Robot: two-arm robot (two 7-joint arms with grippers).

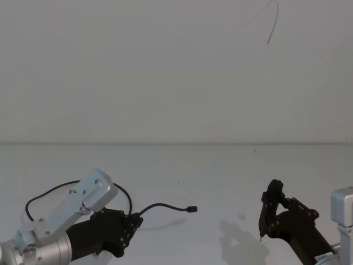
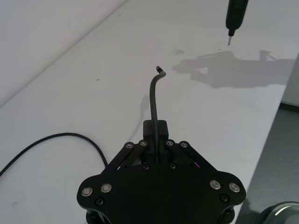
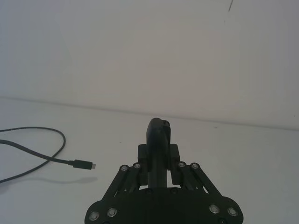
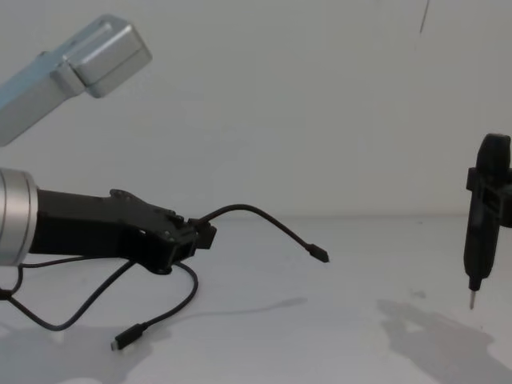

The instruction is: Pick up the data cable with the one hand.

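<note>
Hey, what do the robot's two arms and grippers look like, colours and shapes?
The left gripper and the right gripper are black and angular, with folding linkages studded with silver rivets. The left arm has a black forearm, a silver cylindrical section and a pale grey boxy link. The right arm shows a similar pale grey box.

Your left claw (image 2: 155, 129) is black angular plastic. Small silver screws (image 2: 143, 143) pin its slim linkage bars, and larger round silver bolts (image 2: 106, 188) stud its broad base. Behind it you have a black forearm (image 4: 80, 222) that meets a silver cylindrical wrist (image 4: 14, 216), with a pale grey boxy link (image 4: 100, 50) above. Your right claw (image 3: 159, 156) is built the same way: black, angular, with silver screw heads along the linkage. It sits on a black forearm (image 1: 303, 232) beside a pale grey block (image 1: 343, 207).
</note>
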